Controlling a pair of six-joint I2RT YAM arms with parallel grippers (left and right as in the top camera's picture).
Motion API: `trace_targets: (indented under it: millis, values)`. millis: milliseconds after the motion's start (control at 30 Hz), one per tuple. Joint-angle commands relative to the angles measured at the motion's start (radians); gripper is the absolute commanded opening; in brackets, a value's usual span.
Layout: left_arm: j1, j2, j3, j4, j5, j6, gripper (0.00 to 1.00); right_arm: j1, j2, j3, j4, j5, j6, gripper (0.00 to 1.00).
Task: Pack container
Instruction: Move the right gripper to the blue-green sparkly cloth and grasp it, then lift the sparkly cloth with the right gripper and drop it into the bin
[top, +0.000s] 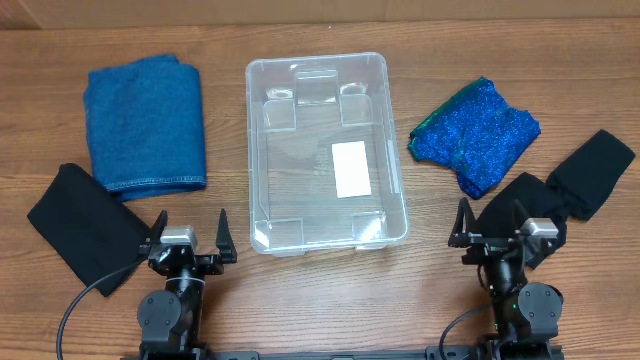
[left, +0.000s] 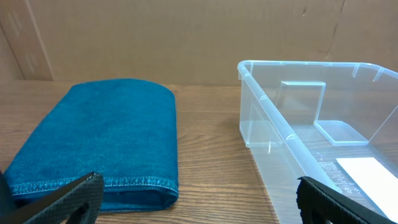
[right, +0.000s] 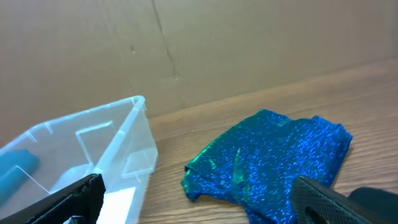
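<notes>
The clear container (top: 258, 150) stands in the middle of the table with nothing in it but a white label (top: 350, 168) on its bottom. It also shows in the left wrist view (left: 273, 118) and the right wrist view (right: 134, 134). A folded blue denim cloth (top: 145, 125) (left: 106, 137) lies to its left. A shiny blue sequin cloth (top: 475, 133) (right: 273, 162) lies to its right. My left gripper (top: 189, 236) (left: 199, 205) is open and empty near the front edge. My right gripper (top: 489, 225) (right: 199, 202) is open and empty near the front edge.
A black cloth (top: 80, 225) lies at the front left, beside the left arm. Another black cloth (top: 585, 175) lies at the right, just behind the right gripper. A cardboard wall (left: 186, 37) stands behind the table.
</notes>
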Motion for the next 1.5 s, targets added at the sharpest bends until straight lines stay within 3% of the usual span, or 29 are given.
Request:
trace_targets:
  millis: [0,100,233,400,533,600,667,800,900,1133,1267,1300,1400,1467]
  values:
    - [-0.006,-0.011,-0.003,0.002,0.011,-0.054,1.00,-0.003,0.001,-0.010,0.006,-0.005,0.068,1.00]
    - [-0.006,-0.011,0.024,-0.018,0.012,-0.105,1.00,-0.003,0.008,0.021,0.002,-0.005,0.098,1.00]
    - [-0.006,0.064,0.236,-0.112,0.006,-0.127,1.00,-0.003,0.166,0.188,-0.059,0.048,0.097,1.00]
    - [-0.006,0.455,0.595,-0.285,0.003,-0.094,1.00,-0.047,0.654,0.542,-0.173,0.043,0.097,1.00]
    - [-0.006,0.753,0.917,-0.540,0.012,-0.082,1.00,-0.153,1.091,0.956,-0.499,0.002,0.091,1.00]
    - [-0.006,0.873,1.082,-0.698,0.035,-0.074,1.00,-0.223,1.300,1.174,-0.663,-0.061,0.000,1.00]
    - [-0.006,0.973,1.235,-0.850,0.038,-0.074,1.00,-0.275,1.468,1.334,-0.740,-0.243,-0.118,1.00]
    - [-0.006,1.032,1.344,-0.959,0.041,-0.074,1.00,-0.330,1.587,1.349,-0.690,-0.238,-0.109,1.00]
    - [-0.006,1.035,1.344,-0.961,0.040,-0.075,1.00,-0.385,1.699,1.349,-0.703,-0.199,-0.017,1.00]
    - [-0.006,1.037,1.344,-0.960,0.037,-0.075,1.00,-0.398,1.962,1.344,-0.690,-0.196,-0.004,1.00]
    - [-0.006,1.037,1.344,-0.959,0.037,-0.075,1.00,-0.384,2.031,1.344,-0.650,-0.324,-0.008,0.99]
    - [-0.006,1.037,1.344,-0.959,0.037,-0.075,1.00,-0.379,2.031,1.344,-0.643,-0.340,-0.008,0.91]
    - [-0.006,1.037,1.344,-0.960,0.037,-0.075,1.00,-0.372,2.031,1.344,-0.642,-0.375,-0.008,0.39]
    - [-0.006,1.037,1.344,-0.960,0.037,-0.075,1.00,-0.372,2.031,1.344,-0.642,-0.411,-0.008,0.17]
